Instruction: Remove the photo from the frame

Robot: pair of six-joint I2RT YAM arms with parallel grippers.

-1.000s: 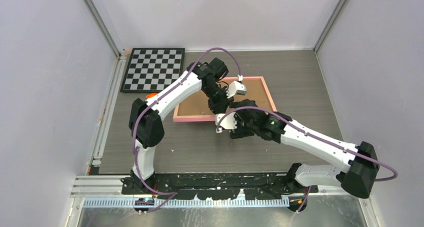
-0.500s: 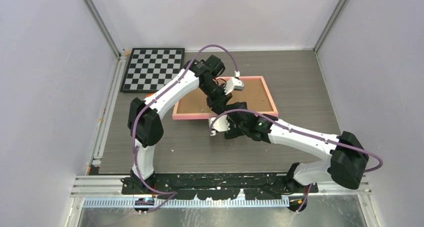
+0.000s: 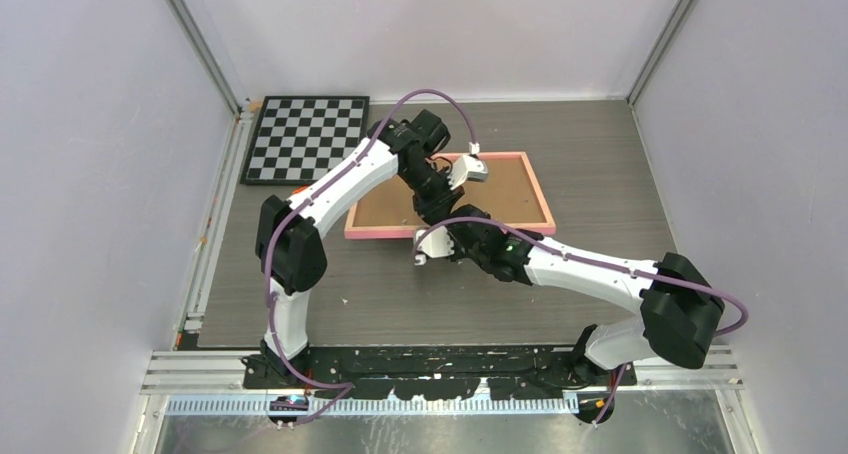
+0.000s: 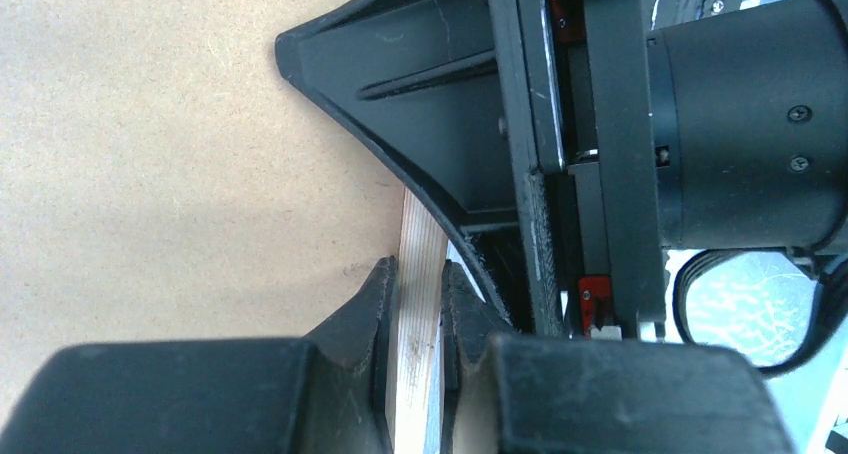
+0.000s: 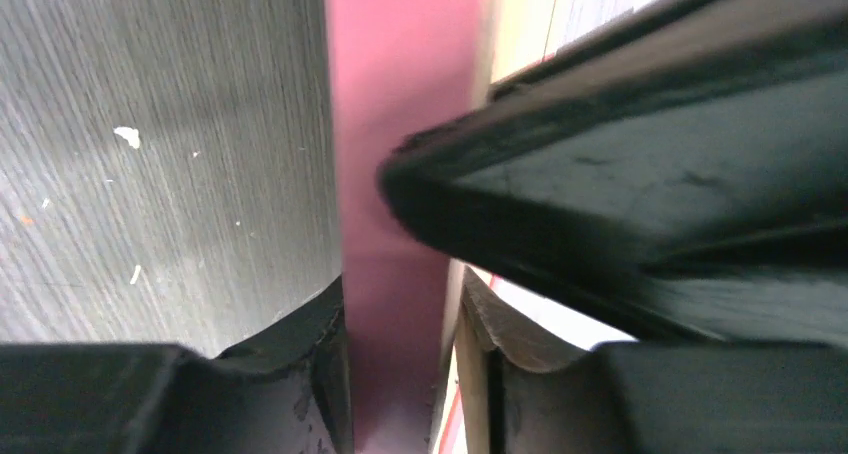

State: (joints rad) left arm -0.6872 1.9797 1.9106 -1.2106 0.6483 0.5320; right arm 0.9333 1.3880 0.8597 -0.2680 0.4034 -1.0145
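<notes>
Frame (image 3: 505, 189) is held back-up, near side lifted above the worktop (image 3: 600, 144); left tool (image 4: 418, 294) is pinched onto its near rim, right tool (image 5: 400, 324) closing around the pink border right beside it.

Worktop (image 3: 578, 303): dark grey wood-grain board, walled in on left, far and right sides; frame (image 3: 510, 189) is held back-up, near side lifted above it, around centre, slightly to the far side, brown fibreboard up, thin pink border all round, long sides running left-right; chessboard (image 3: 308, 137) lies flat in far-left corner, right next to the frame; small orange item (image 3: 299, 189) just near of the chessboard, mostly hidden; a few white flecks (image 5: 127, 134) scattered on the near part.
</notes>
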